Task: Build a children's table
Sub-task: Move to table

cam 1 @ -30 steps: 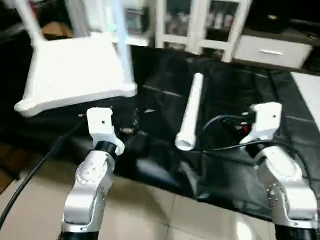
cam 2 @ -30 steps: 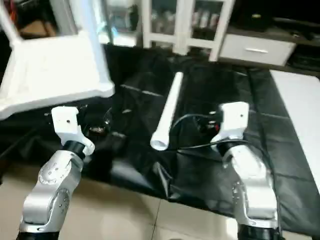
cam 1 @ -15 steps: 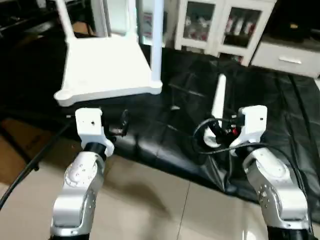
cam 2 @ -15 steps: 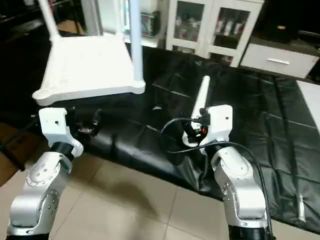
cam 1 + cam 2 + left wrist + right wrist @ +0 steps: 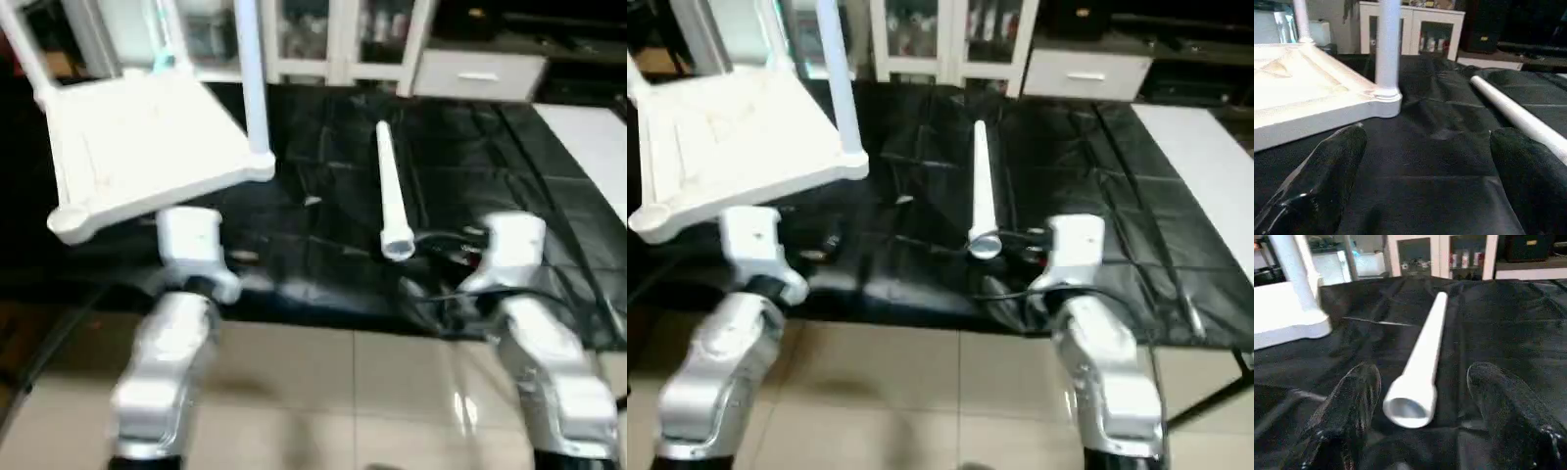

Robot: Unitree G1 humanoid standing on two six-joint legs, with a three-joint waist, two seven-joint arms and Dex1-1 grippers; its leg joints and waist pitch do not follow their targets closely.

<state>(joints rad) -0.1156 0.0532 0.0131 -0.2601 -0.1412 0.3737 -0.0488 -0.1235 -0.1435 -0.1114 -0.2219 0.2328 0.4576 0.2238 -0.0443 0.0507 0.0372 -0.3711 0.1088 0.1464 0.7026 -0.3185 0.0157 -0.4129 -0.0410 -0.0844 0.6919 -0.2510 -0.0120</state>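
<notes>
Loose leg (image 5: 1422, 362) lies mid-frame on the worktop (image 5: 470, 166), open end facing my right gripper (image 5: 1415, 431) — spread, aligned to straddle it. Left gripper (image 5: 1420, 181) spread, empty. Tabletop (image 5: 137, 147) upper left — legs up.

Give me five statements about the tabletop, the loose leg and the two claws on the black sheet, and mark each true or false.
1. The tabletop lies upside down with legs already standing in its sockets. True.
2. The loose leg lies flat on the black sheet. True.
3. The right claw is shut on the loose leg. False: its fingers stand open on either side of the leg's hollow end, apart from it.
4. The left claw holds a leg. False: it is open and holds nothing.
5. The loose leg leans against the tabletop. False: it lies apart from it.
</notes>
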